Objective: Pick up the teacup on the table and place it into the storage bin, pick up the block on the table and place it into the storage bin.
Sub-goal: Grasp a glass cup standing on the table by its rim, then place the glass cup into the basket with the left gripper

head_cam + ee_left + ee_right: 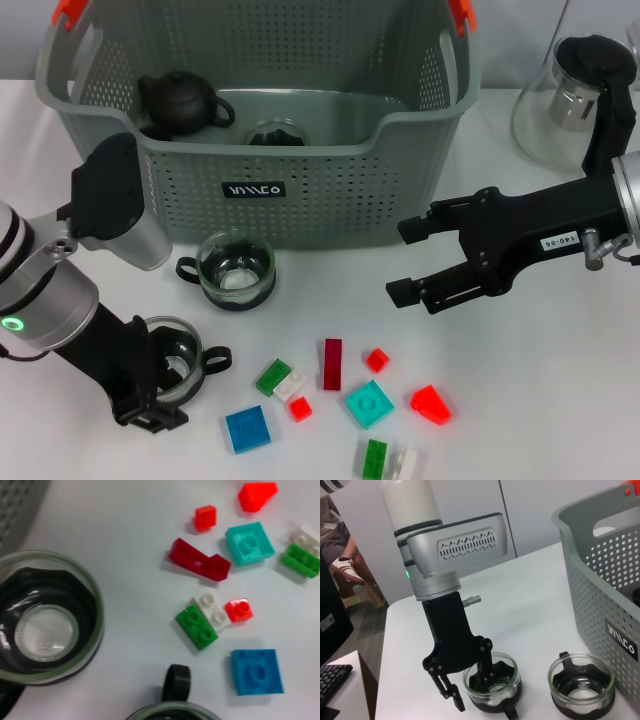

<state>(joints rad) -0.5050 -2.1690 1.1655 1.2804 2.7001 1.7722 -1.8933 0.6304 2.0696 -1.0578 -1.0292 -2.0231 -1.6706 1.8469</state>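
Near the front left corner of the white surface [560, 400], a glass teacup [172, 358] with a black base and black loop handle sits under the left gripper [150, 385]. The right wrist view shows what the head view hides: one black finger [485, 662] dips inside the cup's rim and the other hangs outside it, jaws apart astride the glass wall, not visibly pressing it. A second, matching teacup [236, 270] stands just in front of the storage bin [300, 190], a grey-green perforated plastic basket along the back edge with orange-red clips on its handles and a small black label. Only the head view looks into the bin, where a dark round teapot [180, 103] and another cup [275, 133] rest on its floor.

The left wrist view gives the blocks most clearly. They are studded plastic bricks scattered at the front centre: a dark red long one [199, 560], a teal square [249, 542], a blue square [256, 671], a green-and-white pair [202, 619] touching a small red brick [239, 610], another small red one [205, 518], a red wedge [256, 495], and a second green-and-white pair [301, 555].

The right gripper [400, 260] hovers above the surface's right side, its black jaws wide apart and empty. A clear glass flask [560, 105] stands at the back right corner. The right wrist view also shows a pale wall behind the surface's left edge.
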